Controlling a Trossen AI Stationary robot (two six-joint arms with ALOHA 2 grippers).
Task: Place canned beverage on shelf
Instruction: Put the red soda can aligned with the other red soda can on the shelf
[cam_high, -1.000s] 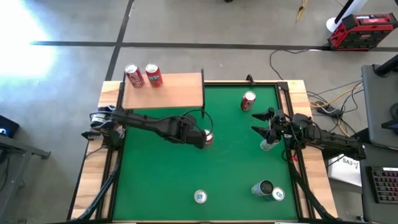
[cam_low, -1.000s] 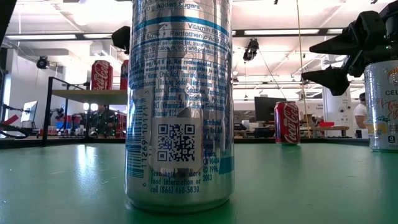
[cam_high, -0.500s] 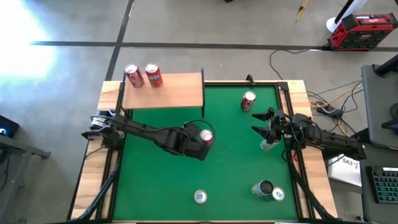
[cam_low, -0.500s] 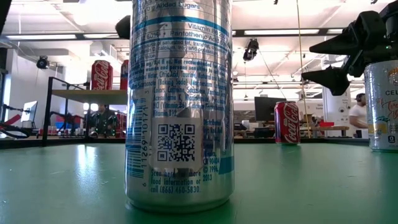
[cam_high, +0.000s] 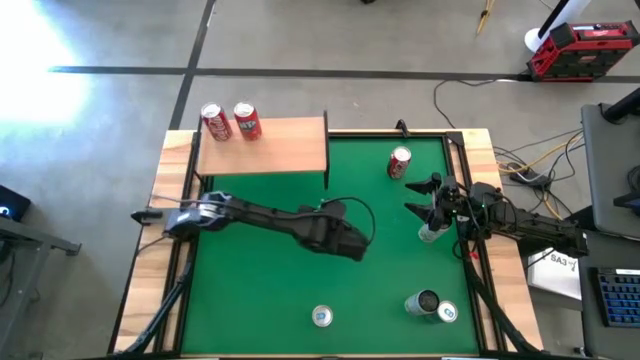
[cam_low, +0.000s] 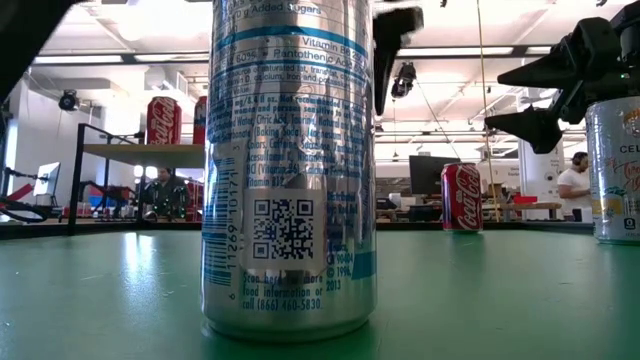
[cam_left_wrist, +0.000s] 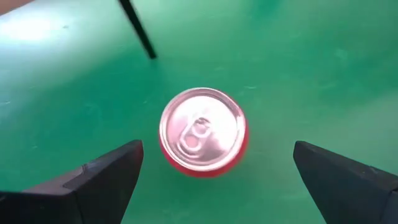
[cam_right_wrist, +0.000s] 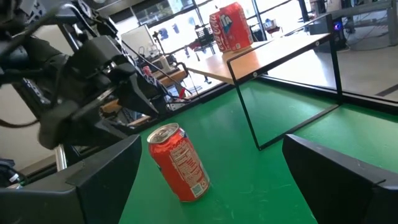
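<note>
left claw hangs straight above a red can, its two dark fingers spread wide and empty, one to each side of the can's silver top in the wrist view. the can stands upright on the green mat, so its long axis points up at the claw and a plain descent should bring the fingers down around it. in the high view this arm's head sits near the middle of the frame and hides the can beneath it. the shelf lies toward the upper left, with two red cans at its far left end and the rest of the board bare, so there is open room to set one down. its thin black leg stands near the can, an edge to mind when lifting. right claw waits wide and empty at the right side, above a silver can, farther from the shelf.
</note>
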